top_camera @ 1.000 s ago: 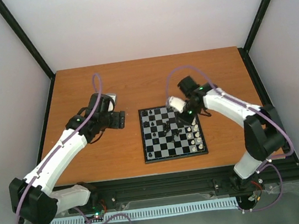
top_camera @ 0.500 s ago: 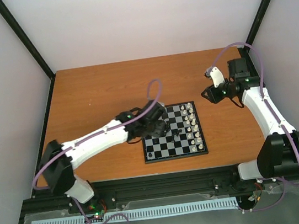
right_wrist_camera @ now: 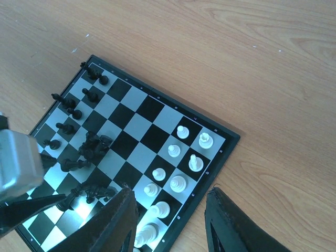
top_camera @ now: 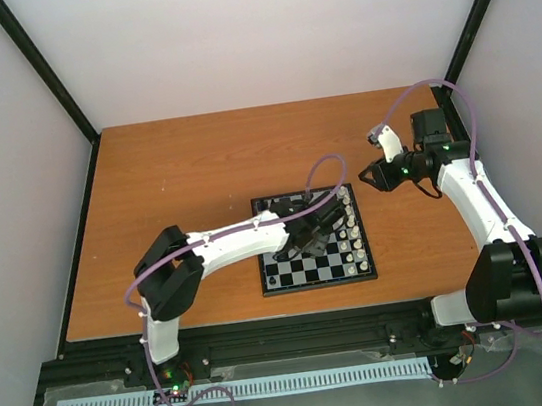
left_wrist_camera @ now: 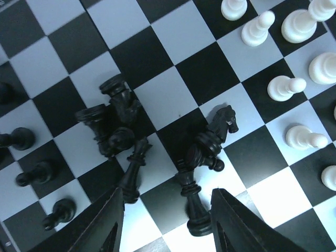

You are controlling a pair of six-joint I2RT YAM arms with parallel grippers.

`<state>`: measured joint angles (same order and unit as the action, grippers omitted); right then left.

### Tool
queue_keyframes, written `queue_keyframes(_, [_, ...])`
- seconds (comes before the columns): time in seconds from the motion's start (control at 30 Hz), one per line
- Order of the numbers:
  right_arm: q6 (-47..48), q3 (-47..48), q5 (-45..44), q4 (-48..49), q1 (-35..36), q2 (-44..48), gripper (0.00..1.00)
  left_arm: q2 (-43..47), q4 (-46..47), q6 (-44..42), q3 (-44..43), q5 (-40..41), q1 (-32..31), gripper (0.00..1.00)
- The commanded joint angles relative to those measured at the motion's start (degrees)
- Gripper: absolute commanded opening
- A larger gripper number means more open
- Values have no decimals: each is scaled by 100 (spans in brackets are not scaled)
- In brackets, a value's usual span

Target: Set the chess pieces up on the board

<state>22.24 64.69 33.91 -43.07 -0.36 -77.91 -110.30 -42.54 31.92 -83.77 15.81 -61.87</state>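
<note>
The board (top_camera: 318, 285) lies at the table's middle. My left gripper (top_camera: 329, 217) hangs low over its centre, open and empty. In the left wrist view its fingers (left_wrist_camera: 105, 226) flank a fallen black piece (left_wrist_camera: 197, 210). Beyond it lie a black knight (left_wrist_camera: 220, 126) with other toppled black pieces, and a second black heap (left_wrist_camera: 113, 121). White pieces (left_wrist_camera: 283, 86) stand in rows at the right; they also show in the top view (top_camera: 356, 241). My right gripper (top_camera: 373, 176) is open and empty, held above the table right of the board. It looks down on the board (right_wrist_camera: 142, 126) and white pieces (right_wrist_camera: 178, 184).
Black pawns (right_wrist_camera: 68, 113) stand along the board's left side. Bare wooden table (top_camera: 175, 166) surrounds the board. Black frame posts and white walls close in the back and sides. My left gripper's body shows at the left edge of the right wrist view (right_wrist_camera: 16, 168).
My left arm has swung from the table's left side onto the board's centre. My right arm has drawn back from the board to the right rear.
</note>
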Motion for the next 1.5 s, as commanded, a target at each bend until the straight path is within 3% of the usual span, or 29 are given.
queue_keyframes(0.0, [111, -70, 143, 18, -17, 106, 36, -294, -229, 165, -430, -136, -127, 49])
queue_keyframes(0.43, [172, -76, 199, 41, -19, 140, 36, -648, -477, 272, -495, -357, -221, 45])
queue_keyframes(0.6, [186, -77, 225, 31, -17, 129, 36, -698, -446, 332, -421, -347, -221, 37])
queue_keyframes(1.1, [201, -62, 307, -34, -17, 128, 36, -886, -597, 315, -469, -463, -220, 34])
queue_keyframes(1.3, [201, -57, 342, -48, -17, 117, 36, -730, -721, 291, -430, -398, -221, 18])
queue_keyframes(1.47, [221, -72, 449, -74, -16, 125, 36, -309, -843, 158, -311, -101, -216, 15])
